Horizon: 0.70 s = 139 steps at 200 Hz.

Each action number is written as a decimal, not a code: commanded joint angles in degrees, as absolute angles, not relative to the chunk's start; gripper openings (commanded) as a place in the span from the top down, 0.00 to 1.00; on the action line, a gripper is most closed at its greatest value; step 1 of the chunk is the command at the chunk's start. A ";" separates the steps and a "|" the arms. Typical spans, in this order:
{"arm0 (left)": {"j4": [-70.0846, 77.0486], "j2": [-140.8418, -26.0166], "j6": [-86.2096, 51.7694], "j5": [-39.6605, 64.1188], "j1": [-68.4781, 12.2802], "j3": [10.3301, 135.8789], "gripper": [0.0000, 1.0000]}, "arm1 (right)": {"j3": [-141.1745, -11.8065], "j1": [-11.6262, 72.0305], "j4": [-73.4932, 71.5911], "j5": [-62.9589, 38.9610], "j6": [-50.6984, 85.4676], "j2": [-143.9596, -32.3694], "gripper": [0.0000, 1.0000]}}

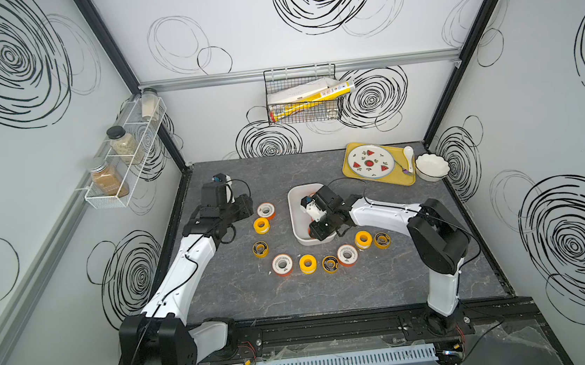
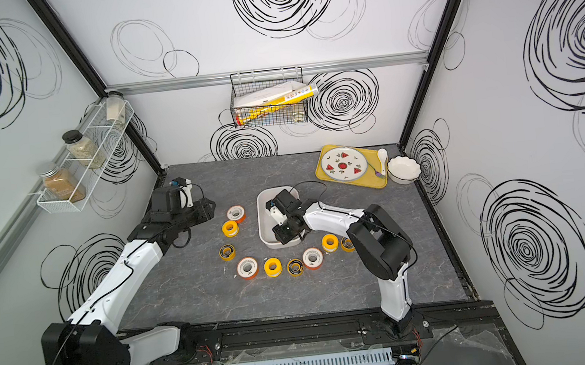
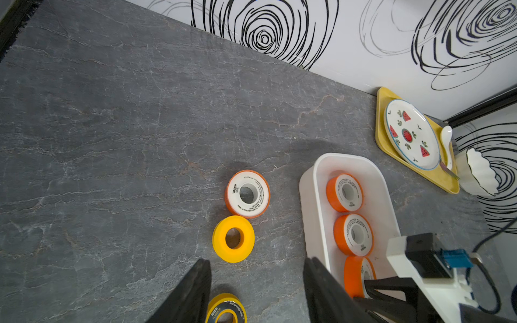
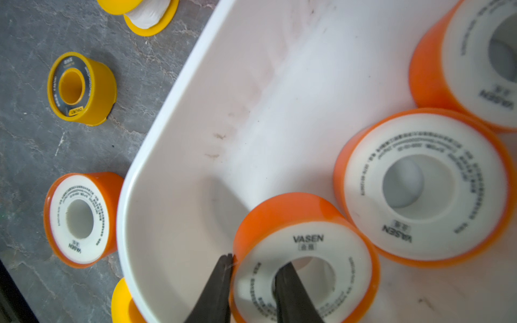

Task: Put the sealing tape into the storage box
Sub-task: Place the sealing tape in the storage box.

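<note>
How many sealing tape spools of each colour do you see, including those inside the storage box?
Orange spools with white faces: 6 (3 inside the storage box)
All-yellow spools: 3
Yellow spools with black faces: 3
Total: 12

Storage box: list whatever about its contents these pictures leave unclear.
- Both top views: the right arm covers most of the storage box; spools inside cannot be counted.
- Left wrist view: the gripped orange spool is half hidden by the right arm's jaws.
- Right wrist view: the farthest orange spool is cut by the frame edge, its print blurred; the box's far end is out of frame.
</note>
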<state>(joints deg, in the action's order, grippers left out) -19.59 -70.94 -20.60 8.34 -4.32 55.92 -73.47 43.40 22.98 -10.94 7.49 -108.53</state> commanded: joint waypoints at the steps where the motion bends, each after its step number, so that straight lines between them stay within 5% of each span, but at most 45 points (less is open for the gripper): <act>1: -18.38 -71.28 -20.89 8.89 -3.65 55.96 0.40 | -73.37 43.81 25.71 -8.93 6.77 -109.22 0.71; 139: -18.54 -71.11 -20.75 8.79 -3.69 55.99 0.40 | -74.41 43.77 29.00 -4.21 6.50 -109.67 0.58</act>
<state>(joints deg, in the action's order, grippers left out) -19.62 -70.96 -20.60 8.34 -4.32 55.92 -73.49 43.38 25.93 -5.69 6.81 -108.66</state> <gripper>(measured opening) 0.601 0.408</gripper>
